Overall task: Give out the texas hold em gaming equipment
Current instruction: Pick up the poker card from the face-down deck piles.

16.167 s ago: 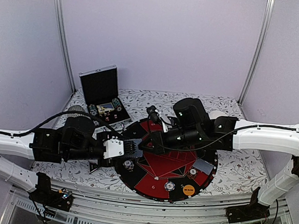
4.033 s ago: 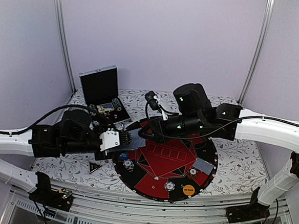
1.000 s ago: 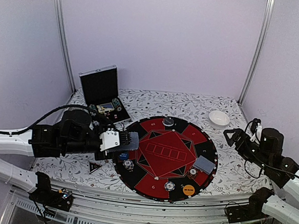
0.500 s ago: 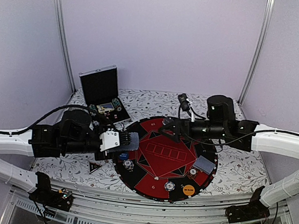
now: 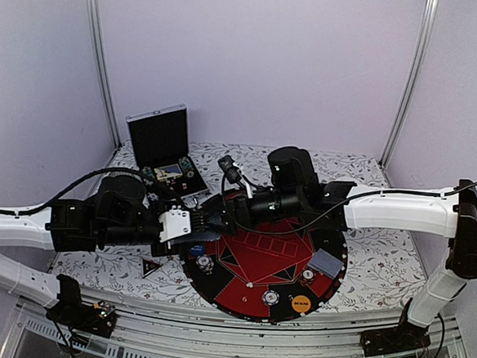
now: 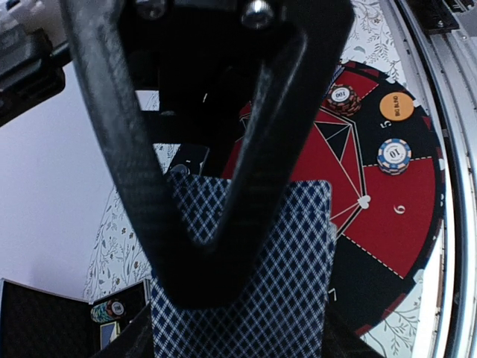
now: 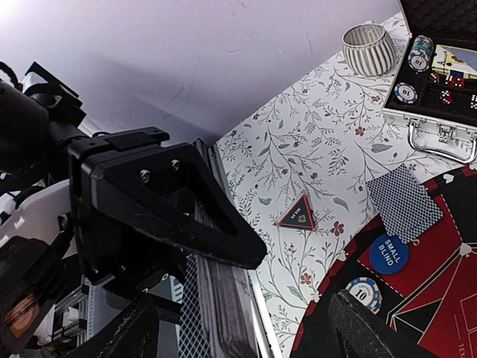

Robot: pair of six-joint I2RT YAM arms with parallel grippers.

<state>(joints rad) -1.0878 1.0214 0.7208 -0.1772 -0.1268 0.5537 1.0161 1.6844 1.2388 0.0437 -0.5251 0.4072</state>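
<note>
The right gripper [image 5: 214,216], half a second ago over the far side of the mat [image 5: 247,290], now meets the cards [image 6: 253,298] clenched in the left gripper's [image 5: 193,225] jaws above the mat's left edge; its own jaws are released, with the cards between them.

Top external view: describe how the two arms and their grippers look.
The left arm and right arm have white tubular links, bulky black joint housings and black cables looping alongside. The left gripper has a white block behind it. Its fingers are black triangular frames.
</note>
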